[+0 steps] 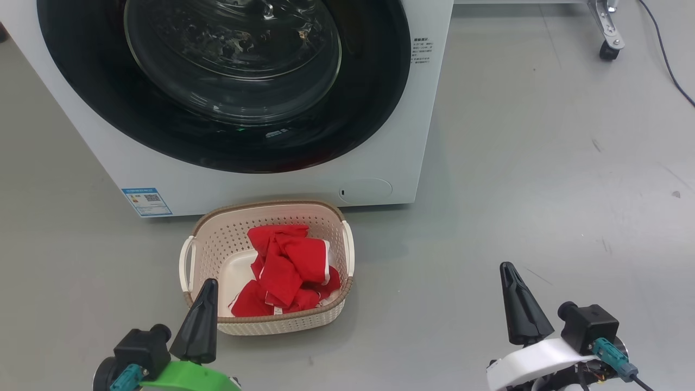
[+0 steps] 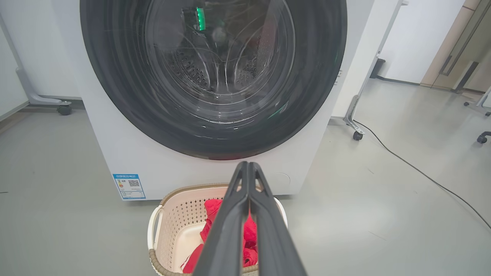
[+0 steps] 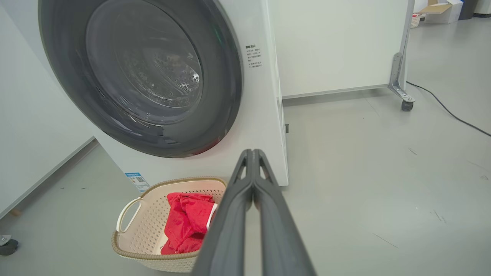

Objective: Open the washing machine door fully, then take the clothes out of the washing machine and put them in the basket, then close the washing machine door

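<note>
The white washing machine (image 1: pixel 81 141) stands ahead with its black-rimmed door (image 1: pixel 228 81) flush against the front. Red clothes (image 1: pixel 288 269) with white trim lie crumpled in the cream basket (image 1: pixel 214 239) on the floor just before the machine. My left gripper (image 1: pixel 203 304) sits shut and empty at the basket's near left corner. To the right of the basket, over bare floor, my right gripper (image 1: pixel 513 296) is shut and empty too. The left wrist view shows the door (image 2: pixel 115 76), the basket (image 2: pixel 168 214) and the clothes (image 2: pixel 211 209). In the right wrist view are the door (image 3: pixel 226 76), the basket (image 3: pixel 153 214) and the clothes (image 3: pixel 184 222).
Grey floor spreads wide to the right of the machine. A wheeled metal frame leg (image 1: pixel 608 32) and a dark cable (image 1: pixel 668 60) lie at the far right. A blue label (image 1: pixel 146 202) and a round flap (image 1: pixel 365 191) mark the machine's lower front.
</note>
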Controlling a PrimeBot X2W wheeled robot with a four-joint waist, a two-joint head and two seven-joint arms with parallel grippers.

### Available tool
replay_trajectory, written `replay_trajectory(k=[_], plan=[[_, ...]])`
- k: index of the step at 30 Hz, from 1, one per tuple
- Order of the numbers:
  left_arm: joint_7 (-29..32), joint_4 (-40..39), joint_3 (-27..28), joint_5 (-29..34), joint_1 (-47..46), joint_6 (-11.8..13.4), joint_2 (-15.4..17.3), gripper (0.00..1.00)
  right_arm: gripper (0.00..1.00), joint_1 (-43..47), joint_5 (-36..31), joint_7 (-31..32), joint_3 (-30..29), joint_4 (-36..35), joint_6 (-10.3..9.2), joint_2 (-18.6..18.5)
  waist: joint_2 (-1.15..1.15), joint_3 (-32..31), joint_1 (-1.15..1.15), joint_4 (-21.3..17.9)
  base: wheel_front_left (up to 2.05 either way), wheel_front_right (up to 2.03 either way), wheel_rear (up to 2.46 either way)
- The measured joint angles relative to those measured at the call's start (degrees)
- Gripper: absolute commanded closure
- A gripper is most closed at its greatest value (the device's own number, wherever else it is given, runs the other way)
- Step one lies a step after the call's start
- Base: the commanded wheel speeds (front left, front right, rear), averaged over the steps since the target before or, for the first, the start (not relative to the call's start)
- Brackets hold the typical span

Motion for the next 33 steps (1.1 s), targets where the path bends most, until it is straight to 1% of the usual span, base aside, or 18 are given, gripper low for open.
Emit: replay_trajectory(k=[5, 9, 10, 11, 12, 18, 19, 25, 28, 33], plan=[[0.6, -0.4, 0.1, -4.2, 0.0, 0.0, 0.0, 1.00, 1.00, 0.7, 4.1, 0.0, -0.2, -0.5, 0.48, 0.0, 0.00, -0.3, 0.00, -0.1, 0.00, 0.00, 0.00], [1.6, -0.4, 0.6, -8.5, 0.0, -0.1, 0.0, 1.00, 1.00, 0.7, 8.3, 0.7, -1.4, -0.6, 0.48, 0.0, 0.00, -0.4, 0.00, -0.1, 0.00, 0.00, 0.00], [1.6, -0.4, 0.6, -8.5, 0.0, -0.1, 0.0, 1.00, 1.00, 0.7, 8.3, 0.7, -1.4, -0.6, 0.48, 0.0, 0.00, -0.4, 0.00, -0.1, 0.00, 0.00, 0.00], [2.0, -0.4, 1.1, -10.0, 0.0, -0.1, 0.0, 1.00, 1.00, 0.7, 9.9, 1.1, -1.9, -0.7, 0.48, 0.0, 0.00, -0.5, 0.00, -0.2, 0.00, 0.00, 0.00], [2.0, -0.4, 1.1, -10.0, 0.0, -0.1, 0.0, 1.00, 1.00, 0.7, 9.9, 1.1, -1.9, -0.7, 0.48, 0.0, 0.00, -0.5, 0.00, -0.2, 0.00, 0.00, 0.00], [3.1, -0.4, 2.0, -14.3, 0.0, -0.1, 0.0, 1.00, 1.00, 0.6, 14.7, 2.1, -3.1, -0.7, 0.48, -0.1, 0.00, -0.8, 0.00, -0.2, 0.00, 0.00, 0.00], [3.6, -0.4, 2.2, -16.1, 0.0, -0.1, 0.0, 1.00, 1.00, 0.6, 16.2, 2.5, -3.4, -0.7, 0.49, -0.2, 0.00, -0.9, 0.00, -0.3, 0.00, 0.00, 0.00], [4.6, -0.3, 3.1, -20.5, 0.0, -0.2, 0.1, 1.00, 1.00, 0.5, 21.1, 3.5, -4.4, -0.7, 0.52, -0.7, 0.00, -1.1, 0.00, -0.4, 0.00, 0.00, 0.00], [5.2, -0.2, 3.5, -22.9, 0.0, -0.3, 0.1, 1.00, 1.00, 0.4, 23.4, 4.1, -5.0, -0.6, 1.02, -1.0, 0.00, -1.3, 0.00, -0.4, 0.00, 0.00, 0.00], [6.4, 0.1, 4.1, -26.8, -0.1, -0.4, 0.3, 1.00, 1.00, 0.1, 27.5, 5.1, -5.8, -0.4, 1.10, -1.2, 0.00, -1.5, 0.00, -0.5, 0.00, 0.00, 0.00]])
